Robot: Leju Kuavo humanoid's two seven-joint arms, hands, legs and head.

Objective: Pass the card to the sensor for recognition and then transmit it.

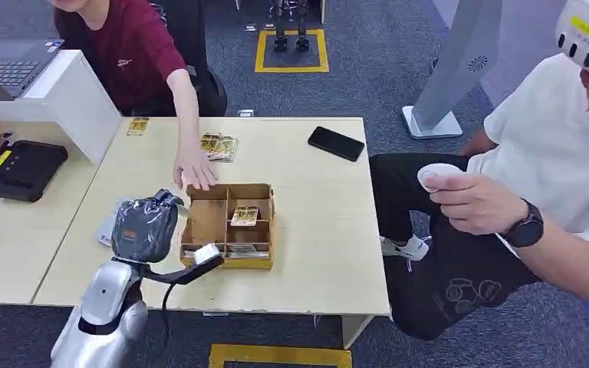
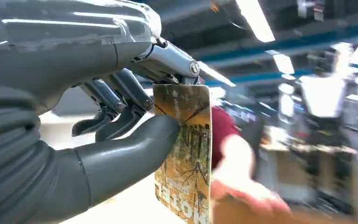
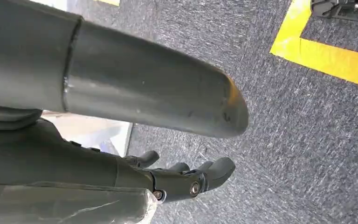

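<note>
- The robot's left hand [image 1: 147, 228] hangs above the near left part of the pale wooden worktop [image 1: 322, 222], just beside the left wall of a low wooden tray [image 1: 264, 230] split into compartments.
- In the left wrist view, the left hand [image 2: 121, 121] pinches a card [image 2: 186, 154] with a yellow-brown printed picture between the thick grey thumb and the darker fingers [image 2: 121, 100]. The card stands roughly on edge, held by one end, with most of its length free.
- The right hand [image 3: 186, 179] hangs over grey carpet with a yellow floor line. It holds nothing and its fingers are loosely curled.
- A person's hand [image 1: 193, 170] rests at the far left corner of the tray, near the robot's left hand. A blurred hand also lies just past the card in the left wrist view.
- A flat grey device [image 1: 107, 228], possibly the sensor, lies on the worktop partly under the left hand. I cannot tell this for certain.
- More cards lie in the tray's compartments, and a small stack [image 1: 219, 146] sits toward the far edge. A black phone [image 1: 337, 143] lies near the far right corner.
- Judgement: the step in hand seems to be handing the card to the person reaching for it.
- To do it well, keep the pinch firm so the card does not pivot, and hold its free end out toward the person's hand.
- Move slowly and pause at the person's hand until the card is taken. Keep well clear of the tray wall.
</note>
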